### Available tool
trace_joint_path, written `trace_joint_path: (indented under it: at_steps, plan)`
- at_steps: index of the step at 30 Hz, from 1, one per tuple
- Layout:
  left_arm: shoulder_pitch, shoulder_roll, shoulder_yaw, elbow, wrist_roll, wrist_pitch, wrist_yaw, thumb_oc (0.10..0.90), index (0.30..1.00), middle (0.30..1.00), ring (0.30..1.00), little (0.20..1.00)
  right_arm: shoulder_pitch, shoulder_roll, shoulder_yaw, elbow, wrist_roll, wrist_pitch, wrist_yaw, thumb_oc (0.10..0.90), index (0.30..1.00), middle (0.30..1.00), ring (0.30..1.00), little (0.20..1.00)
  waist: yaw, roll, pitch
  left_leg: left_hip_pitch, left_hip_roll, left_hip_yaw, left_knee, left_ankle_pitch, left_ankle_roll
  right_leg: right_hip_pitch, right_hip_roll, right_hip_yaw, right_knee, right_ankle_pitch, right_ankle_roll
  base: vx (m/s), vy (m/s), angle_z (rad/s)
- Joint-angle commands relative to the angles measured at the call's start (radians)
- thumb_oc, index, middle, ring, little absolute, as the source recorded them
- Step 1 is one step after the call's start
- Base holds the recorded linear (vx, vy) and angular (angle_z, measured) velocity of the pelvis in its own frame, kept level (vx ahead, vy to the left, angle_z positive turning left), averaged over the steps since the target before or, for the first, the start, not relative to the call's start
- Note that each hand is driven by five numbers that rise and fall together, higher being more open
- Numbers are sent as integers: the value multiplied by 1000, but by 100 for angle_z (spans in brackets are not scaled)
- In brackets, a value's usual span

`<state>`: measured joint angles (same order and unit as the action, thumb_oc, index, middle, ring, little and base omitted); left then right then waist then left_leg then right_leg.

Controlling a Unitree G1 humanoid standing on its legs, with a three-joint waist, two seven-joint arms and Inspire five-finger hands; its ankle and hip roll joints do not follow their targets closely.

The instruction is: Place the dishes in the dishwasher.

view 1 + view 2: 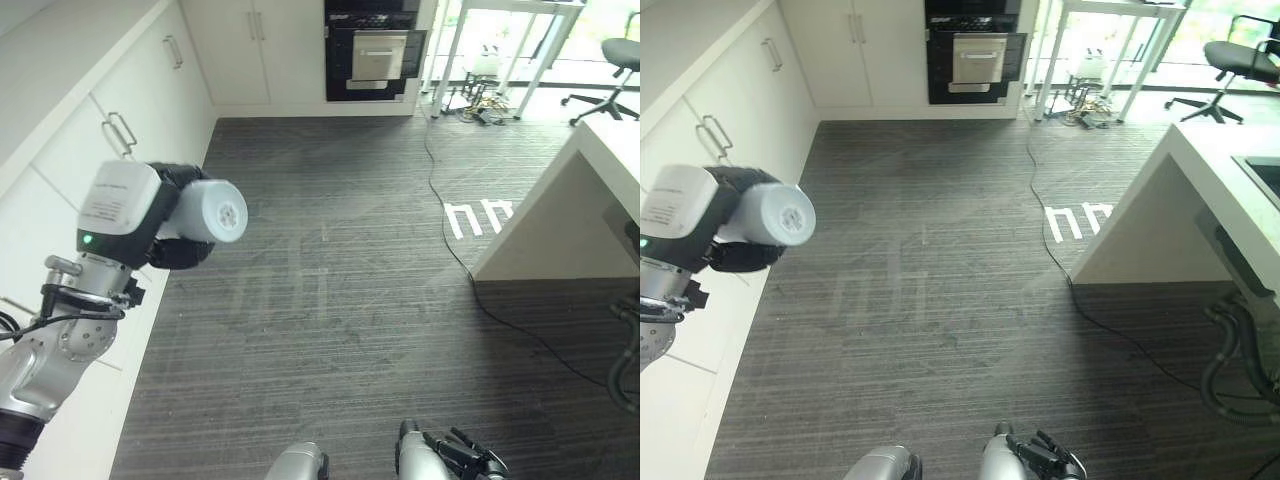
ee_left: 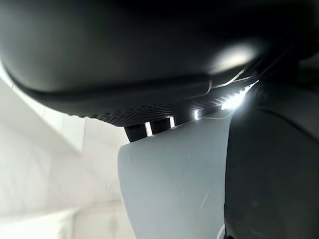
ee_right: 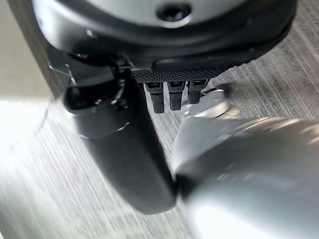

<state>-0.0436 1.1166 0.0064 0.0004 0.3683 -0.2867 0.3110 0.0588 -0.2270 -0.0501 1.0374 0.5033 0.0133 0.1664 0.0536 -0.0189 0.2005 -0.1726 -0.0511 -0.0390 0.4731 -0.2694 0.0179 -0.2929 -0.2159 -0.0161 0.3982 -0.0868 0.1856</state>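
Left eye view: we see the left hand raised at the left side, in front of the white cabinets, its dark fingers curled round a pale grey-white cup; the cup lies on its side in the grip, its round end facing into the room; in the left wrist view we see the cup's pale wall pressed close against the hand's dark bulk, thumb to one side of it; so we note this hand as closed round the cup, held up above the floor and just beside the cabinet fronts. The right hand shows low at the bottom edge of the same view, dark fingers pointing away over the floor; in the right wrist view its fingers hang fairly straight and its thumb stands apart, nothing between them; we record it as relaxed and carrying nothing. Dark striped floor runs through the room; a black built-in oven sits in the far wall; a white worktop juts in from the right; a thin cable trails across the floor towards it; white floor markings lie beside its corner; an office chair stands far right.
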Motion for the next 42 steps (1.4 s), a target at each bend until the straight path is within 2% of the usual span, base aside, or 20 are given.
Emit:
trace_joint_path:
  at_steps: [1,5,7,8,14,19,22,24,27,28,30,31,33,34,36,37,39,40,41,42]
  plan:
    - [-138,-11,121,-103,19,-48,29,400,300,300,300,300,-2,-101,51,8,60,-47,87,800,900,900,900,900,-58,70,-79,112,32,-20,-173,-23,-45,128,58,-97,-98,-65,-1,77,-168,11]
    - [-186,-28,83,-144,7,-58,-15,400,300,300,300,300,10,-129,31,17,108,-21,129,800,900,900,900,900,-81,77,-83,91,121,102,-173,15,-86,171,37,-177,-98,-100,-18,28,-89,46]
    - [-222,-40,52,-152,11,-71,-22,400,300,300,300,300,22,-144,13,32,122,-33,165,800,900,900,900,900,-98,83,-80,69,176,166,-173,49,-112,180,21,-222,-98,-109,-24,-47,-29,76]
    - [-243,-45,33,-158,7,-67,-31,400,300,300,300,300,24,-148,4,44,120,-41,179,800,900,900,900,900,-105,85,-79,62,187,175,-173,59,-118,185,20,-227,-98,-113,-27,-8,-27,70]
    - [-278,-59,11,-175,16,-64,-86,400,300,300,300,300,50,-150,-5,87,80,-32,243,800,900,900,900,900,-123,87,-89,76,189,181,-173,50,-116,209,20,-228,-98,-129,-35,61,-7,18]
    - [-268,-66,19,-181,19,-38,-109,400,300,300,300,300,63,-135,-8,128,80,-62,277,800,900,900,900,900,-129,83,-107,89,185,190,-173,38,-111,214,21,-208,-98,-128,-27,51,-10,-4]
    - [-253,-65,32,-158,16,-49,-96,400,300,300,300,300,70,-130,-3,117,94,-69,296,800,900,900,900,900,-136,85,-114,89,190,205,-173,36,-112,201,12,-197,-98,-121,-16,7,23,-16]
    - [-253,-56,48,-139,2,-51,-91,400,300,300,300,300,70,-130,-5,123,70,-66,301,800,900,900,900,900,-140,87,-119,83,194,222,-173,32,-113,181,-7,-196,-98,-110,-1,-25,16,-21]
    - [-256,-56,53,-107,-17,-66,-85,400,300,300,300,300,75,-123,-14,152,27,-61,328,800,900,900,900,900,-142,86,-124,74,194,228,-173,29,-112,174,-9,-192,-98,-103,9,11,-17,-16]
    - [-230,-257,-71,-67,-132,-23,-119,400,300,300,300,300,103,-137,-42,187,50,-164,98,800,900,900,900,900,-159,57,-67,65,136,155,-173,8,-55,198,119,-96,-98,-141,-58,24,-79,-6]
    - [-253,-245,-86,-60,-169,-7,-109,400,300,300,300,300,90,-135,-55,150,202,-137,160,800,900,900,900,900,-170,64,-71,68,154,163,-173,23,-67,208,128,-103,-98,-146,-64,36,-123,7]
    - [-268,-252,-91,-34,-210,-18,-83,400,300,300,300,300,81,-126,-44,83,178,-81,167,800,900,900,900,900,-178,65,-75,85,148,164,-173,28,-73,211,125,-98,-98,-152,-71,76,-86,17]
    - [-259,-266,-81,-22,-200,-45,-75,400,300,300,300,300,72,-119,-21,72,92,-121,124,800,900,900,900,900,-176,57,-76,110,131,189,-173,32,-71,215,112,-102,-98,-155,-74,143,-81,8]
    - [-253,-275,-79,-19,-178,-69,-82,400,300,300,300,300,60,-124,-5,83,32,-126,86,800,900,900,900,900,-165,39,-72,126,111,217,-173,43,-62,223,94,-100,-98,-154,-76,189,-121,-7]
    - [-273,-285,-92,-19,-151,-75,-132,400,300,300,300,300,44,-137,5,130,-27,-144,53,800,900,900,900,900,-139,10,-51,85,91,243,-132,119,-64,249,76,-100,-98,-150,-91,271,-138,-14]
    - [-309,-288,-125,-24,-135,-68,-156,400,300,300,300,300,20,-150,9,179,-3,-225,36,800,900,900,900,900,-131,23,-32,43,117,274,-172,168,-79,269,88,-113,-98,-156,-91,314,-32,14]
    - [-324,-286,-145,-37,-118,-50,-155,400,300,300,300,300,-2,-154,21,169,28,-259,3,800,900,900,900,900,-125,60,-21,-28,149,271,-173,175,-88,289,118,-125,-98,-170,-87,373,129,37]
    - [-326,-289,-151,-42,-97,-47,-156,400,300,300,300,300,-9,-154,28,149,61,-282,-28,800,900,900,900,900,-122,83,-18,-94,173,263,-173,205,-98,306,138,-131,-98,-180,-87,698,241,21]
    - [-333,-283,-161,-26,-64,-64,-173,400,300,300,300,300,-10,-162,25,116,108,-264,-67,800,900,900,900,900,-125,90,-25,-177,208,301,-173,249,-117,351,137,-143,-98,-209,-83,744,314,7]
    - [-335,-267,-161,3,-49,-76,-179,400,300,300,300,300,-14,-166,18,104,91,-254,-75,800,900,900,900,900,-124,94,-31,-191,205,323,-173,262,-103,376,138,-152,-98,-231,-85,777,365,-28]
